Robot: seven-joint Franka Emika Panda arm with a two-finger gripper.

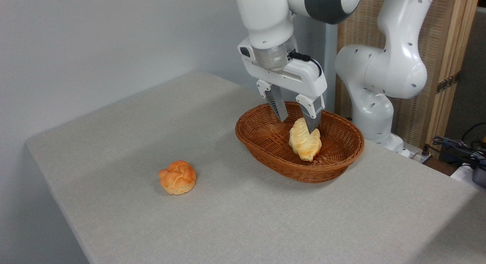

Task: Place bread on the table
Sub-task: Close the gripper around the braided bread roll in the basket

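Gripper (297, 126) hangs spread over the far end of the bread (305, 139), one finger on either side, nothing pinched. The braided, pointed loaf, pale yellow browned golden, lies across the woven wicker basket (265, 150), long axis running near-to-far, toward the table's (265, 218) far right edge.

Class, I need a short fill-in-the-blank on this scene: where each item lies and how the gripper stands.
1. The bread lies inside the ____.
2. The bun sits directly on the ____.
3. The gripper hangs above the basket with its jaws ____.

Missing words: basket; table; open
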